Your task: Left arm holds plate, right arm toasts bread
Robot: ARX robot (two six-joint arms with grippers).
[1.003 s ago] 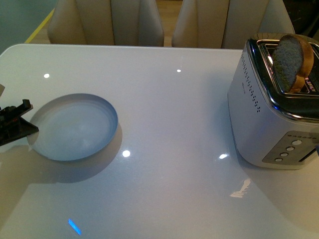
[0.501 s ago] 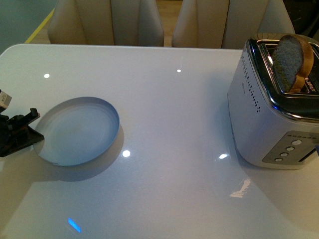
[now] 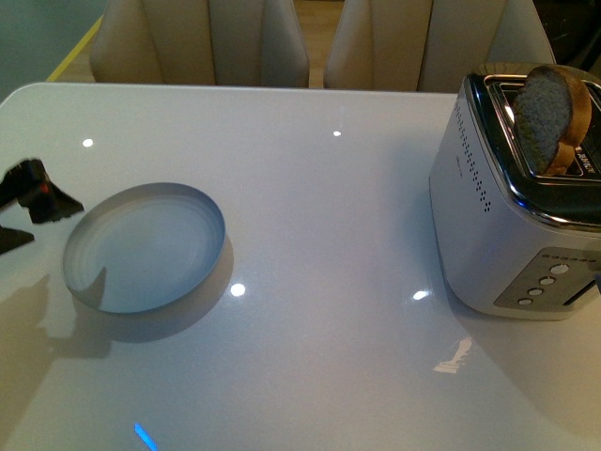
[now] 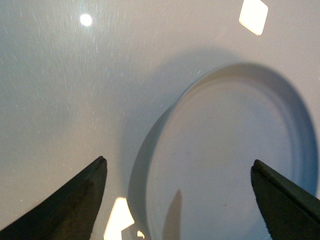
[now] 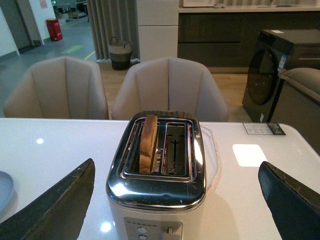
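The pale blue-grey plate (image 3: 146, 249) lies flat on the white table at the left. My left gripper (image 3: 28, 212) is open and hangs just left of the plate's rim, holding nothing. In the left wrist view the plate (image 4: 225, 155) lies below the open gripper (image 4: 178, 161), with dark fingers (image 4: 75, 200) at both sides. The bread (image 3: 549, 113) stands upright in one slot of the silver toaster (image 3: 507, 225) at the right. In the right wrist view my open right gripper (image 5: 176, 163) faces the toaster (image 5: 157, 185), and the bread (image 5: 148, 142) sits in one slot beside an empty slot.
Two beige chairs (image 3: 202, 42) (image 3: 423, 42) stand behind the table's far edge. The toaster's buttons and lever (image 5: 170, 231) face my right gripper. The plate's edge (image 5: 4, 187) shows in the right wrist view. A card (image 5: 264, 128) lies on the table beyond the toaster.
My left gripper has drawn back from the plate's left rim, risen and spread its jaws. The plate slid slightly to the right and now lies free. The toaster and bread have not moved.
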